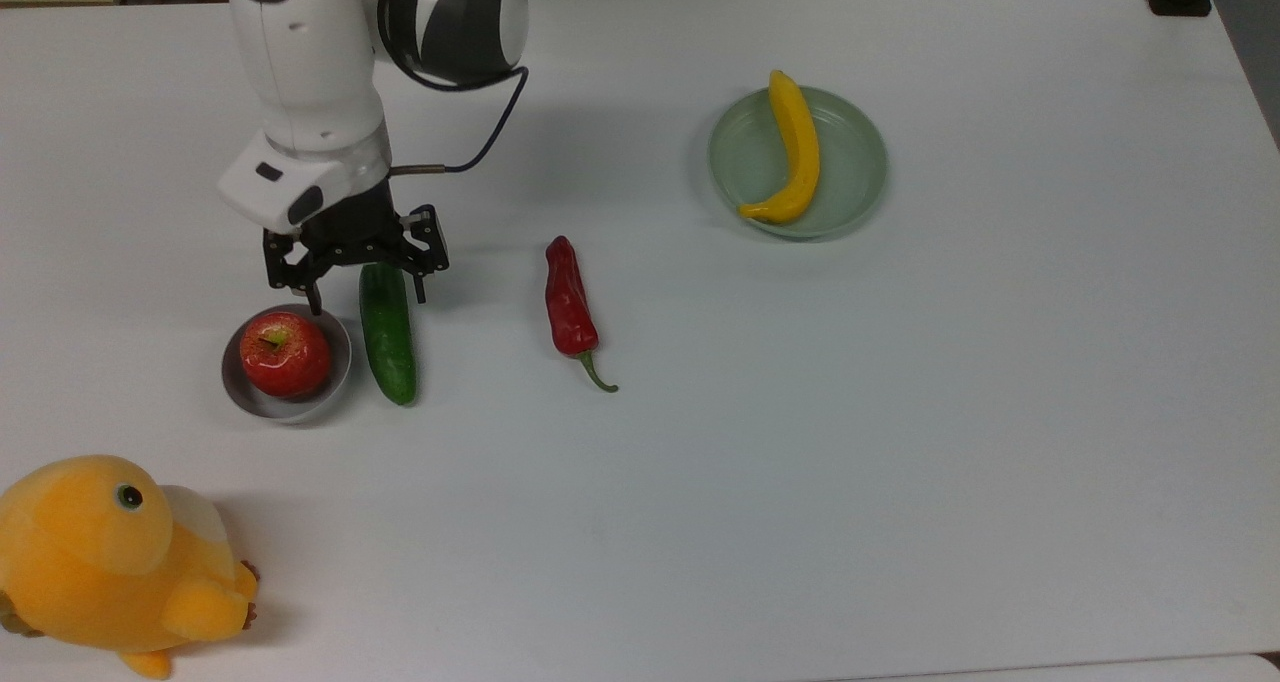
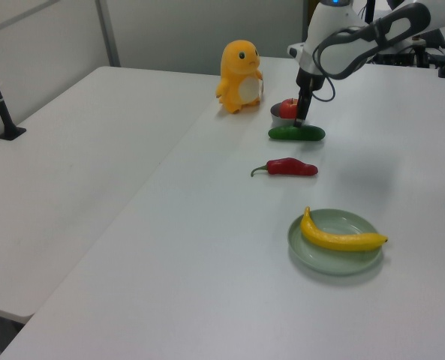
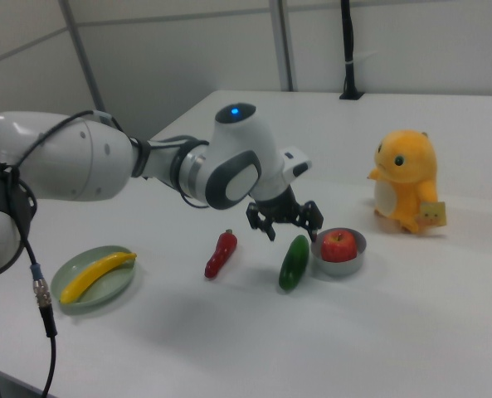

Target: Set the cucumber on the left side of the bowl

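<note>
The dark green cucumber [image 1: 388, 332] [image 2: 296, 133] [image 3: 294, 261] lies flat on the white table, just to the top view's right of the small grey bowl [image 1: 234, 382] [image 3: 340, 266], which holds a red apple [image 1: 286, 353] [image 2: 290, 107] [image 3: 338, 245]. In the left view the cucumber lies in front of the bowl. My gripper [image 1: 363, 297] [image 3: 289, 233] hangs open over the cucumber's far end, a little above it, its fingers spread to either side with nothing between them.
A red chili pepper [image 1: 570, 305] lies to the top view's right of the cucumber. Farther right a pale green plate [image 1: 858, 167] carries a yellow banana [image 1: 794, 152]. A yellow plush toy [image 1: 110, 560] sits at the top view's bottom left corner.
</note>
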Action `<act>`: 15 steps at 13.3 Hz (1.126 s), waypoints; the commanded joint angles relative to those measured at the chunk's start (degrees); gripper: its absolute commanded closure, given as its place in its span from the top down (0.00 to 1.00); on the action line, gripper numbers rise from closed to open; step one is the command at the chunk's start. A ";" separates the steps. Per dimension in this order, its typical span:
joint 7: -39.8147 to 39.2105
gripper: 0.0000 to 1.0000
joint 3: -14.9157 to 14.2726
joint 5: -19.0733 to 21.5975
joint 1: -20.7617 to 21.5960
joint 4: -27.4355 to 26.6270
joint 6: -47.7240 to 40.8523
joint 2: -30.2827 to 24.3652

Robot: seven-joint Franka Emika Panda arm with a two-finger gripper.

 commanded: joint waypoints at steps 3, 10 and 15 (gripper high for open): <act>6.45 1.00 1.22 0.69 0.31 -0.93 -10.41 -11.20; 20.50 1.00 1.48 0.95 0.48 8.36 -38.43 -23.00; 32.99 1.00 6.04 0.86 0.75 13.75 -49.72 -24.41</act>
